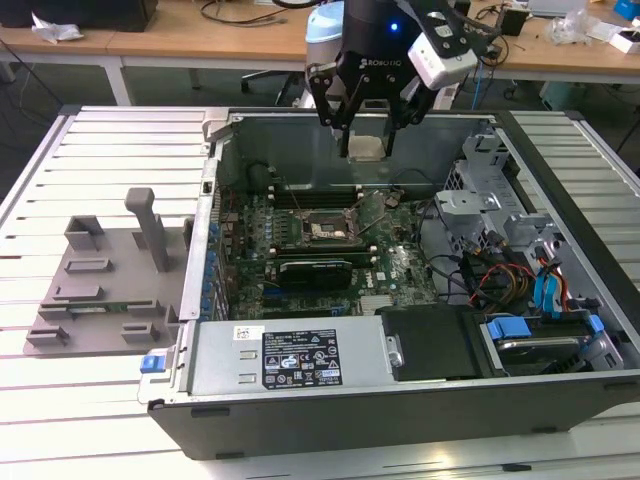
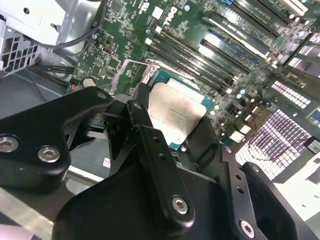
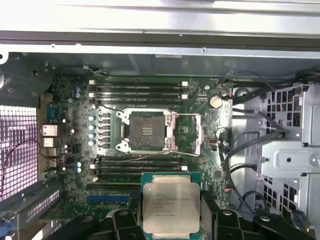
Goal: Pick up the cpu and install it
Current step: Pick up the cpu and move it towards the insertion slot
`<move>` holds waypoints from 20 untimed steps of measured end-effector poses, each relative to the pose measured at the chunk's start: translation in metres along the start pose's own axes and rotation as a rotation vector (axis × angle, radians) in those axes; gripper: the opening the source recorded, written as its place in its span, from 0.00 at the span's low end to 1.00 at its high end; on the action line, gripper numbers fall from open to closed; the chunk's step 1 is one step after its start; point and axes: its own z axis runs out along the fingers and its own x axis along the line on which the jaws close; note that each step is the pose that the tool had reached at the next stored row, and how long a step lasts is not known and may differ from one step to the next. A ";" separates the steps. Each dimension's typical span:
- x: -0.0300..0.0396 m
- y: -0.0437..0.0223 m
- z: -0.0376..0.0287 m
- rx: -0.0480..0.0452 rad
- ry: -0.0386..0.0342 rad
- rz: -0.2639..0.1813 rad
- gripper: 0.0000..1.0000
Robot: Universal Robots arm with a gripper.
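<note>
Gripper (image 1: 367, 148) holds the cpu (image 3: 171, 205) above the motherboard (image 1: 402, 268)

Bright even light, soft shadows, blown-out glare in first wrist view

Pale wooden desks (image 1: 180, 45) along the back, cables (image 1: 235, 12) on top, white slatted table (image 1: 110, 150) in front
</note>
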 end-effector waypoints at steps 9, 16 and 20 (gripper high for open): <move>0.0004 0.0131 0.0168 -0.0017 0.0001 0.000 0.55; 0.0007 0.0172 0.0329 -0.0020 0.0001 0.000 0.55; 0.0019 0.0219 0.0432 -0.0019 0.0001 0.000 0.55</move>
